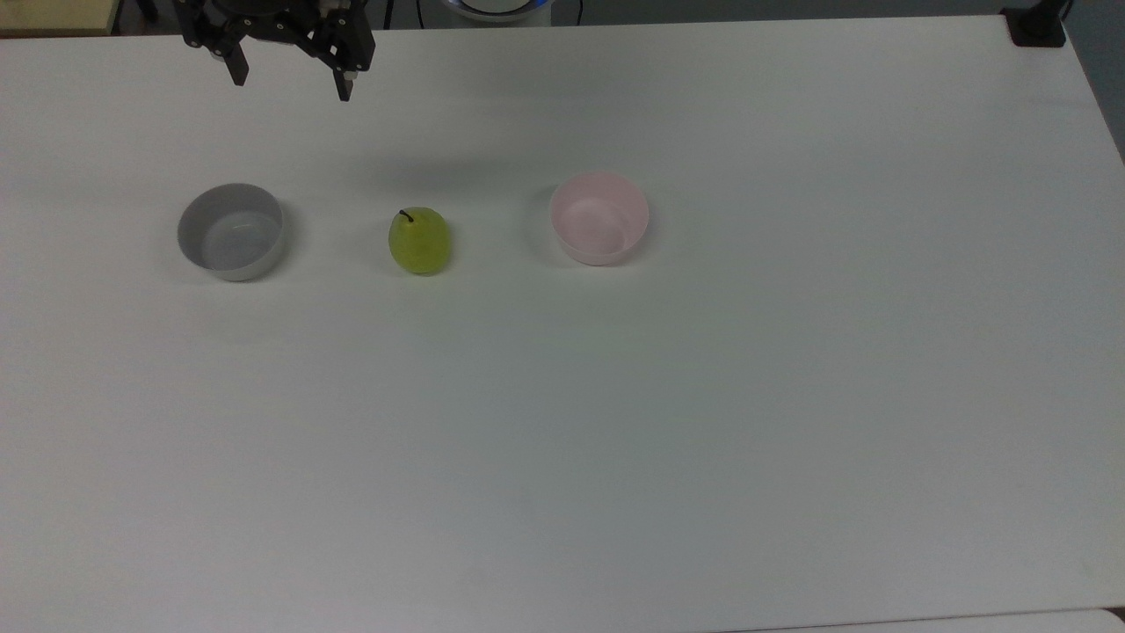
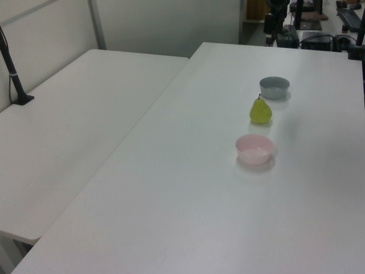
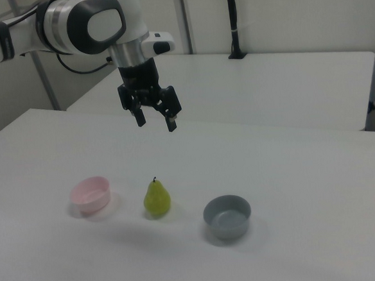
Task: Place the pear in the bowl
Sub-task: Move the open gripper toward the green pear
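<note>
The yellow-green pear (image 1: 420, 241) (image 2: 260, 111) (image 3: 157, 198) stands upright on the white table, stem up, between two bowls. The pale pink bowl (image 1: 599, 218) (image 2: 254, 149) (image 3: 91, 193) sits empty to the pear's right in the top view. My gripper (image 1: 291, 81) (image 3: 155, 122) hangs open and empty high above the table, behind the pear and toward the grey bowl's side in the top view. In the left view the gripper is at the top edge.
An empty grey bowl (image 1: 232, 231) (image 2: 274, 87) (image 3: 227, 217) sits left of the pear in the top view. A second white table (image 2: 68, 125) adjoins this one. A black post (image 3: 232, 21) stands on it at the back.
</note>
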You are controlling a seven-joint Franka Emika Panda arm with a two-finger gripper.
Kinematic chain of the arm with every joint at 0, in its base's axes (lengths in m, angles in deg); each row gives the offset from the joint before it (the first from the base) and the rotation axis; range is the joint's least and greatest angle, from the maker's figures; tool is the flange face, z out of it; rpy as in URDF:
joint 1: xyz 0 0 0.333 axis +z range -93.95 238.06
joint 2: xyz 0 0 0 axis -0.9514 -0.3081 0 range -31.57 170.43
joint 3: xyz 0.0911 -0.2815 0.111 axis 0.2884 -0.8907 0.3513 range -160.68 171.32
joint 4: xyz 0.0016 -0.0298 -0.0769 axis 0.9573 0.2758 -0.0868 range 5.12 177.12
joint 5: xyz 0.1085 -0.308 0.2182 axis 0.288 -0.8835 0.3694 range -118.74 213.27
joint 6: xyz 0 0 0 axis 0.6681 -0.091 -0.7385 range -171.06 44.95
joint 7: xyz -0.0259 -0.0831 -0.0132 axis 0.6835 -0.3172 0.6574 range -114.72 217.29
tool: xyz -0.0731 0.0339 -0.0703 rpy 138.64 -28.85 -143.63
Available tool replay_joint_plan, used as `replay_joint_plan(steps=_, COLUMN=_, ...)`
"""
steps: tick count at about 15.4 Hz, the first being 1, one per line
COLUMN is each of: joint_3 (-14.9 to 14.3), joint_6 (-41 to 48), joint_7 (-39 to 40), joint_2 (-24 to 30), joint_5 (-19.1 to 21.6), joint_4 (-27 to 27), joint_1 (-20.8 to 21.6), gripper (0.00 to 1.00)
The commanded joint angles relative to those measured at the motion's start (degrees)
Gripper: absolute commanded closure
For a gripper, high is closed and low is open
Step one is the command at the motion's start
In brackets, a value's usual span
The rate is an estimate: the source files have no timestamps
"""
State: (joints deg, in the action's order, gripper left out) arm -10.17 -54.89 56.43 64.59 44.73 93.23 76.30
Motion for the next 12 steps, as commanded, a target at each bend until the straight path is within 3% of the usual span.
replay_joint_plan(steps=1, joint_3=-0.2, joint_6=1.6, joint_7=-0.4, joint_2=1.2, joint_5=0.1, joint_4=0.4, joint_1=0.3, gripper=0.0)
replay_joint_plan(steps=12, joint_3=-0.6, joint_6=1.6, joint_7=-0.4, joint_2=1.2, joint_5=0.1, joint_4=0.4, joint_1=0.8, gripper=0.0)
